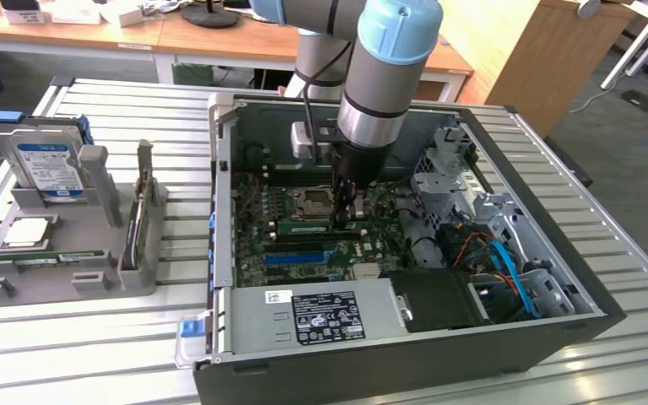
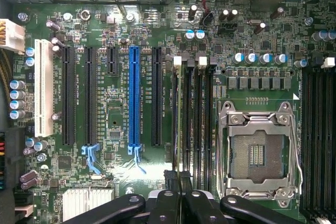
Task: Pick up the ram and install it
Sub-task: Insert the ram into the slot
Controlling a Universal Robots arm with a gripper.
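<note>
Ram (image 2: 179,121) clamped edge-on in my gripper (image 2: 180,183), down at the slots (image 2: 195,124) beside the processor socket (image 2: 257,153); I judge seating unfinished.

ram (image 2: 179,124), thin stick (seen edge-on), upright along a memory slot (image 2: 188,124)

Robot arm (image 1: 380,76): one. Computer case (image 1: 414,371): one. Gray tray (image 1: 132,274): one. Hard drive (image 1: 48,164): one. Silver processor chip (image 1: 28,234): one. Ram stick (image 1: 301,226): two, one on board, one in tray. Power supply box (image 1: 313,316): one. Processor socket (image 2: 257,150): one. Blue card slot (image 2: 134,98): one. White card slot (image 2: 44,87): one. Long black card slot (image 2: 68,98): three. Short black card slot (image 2: 111,60): one.
</note>
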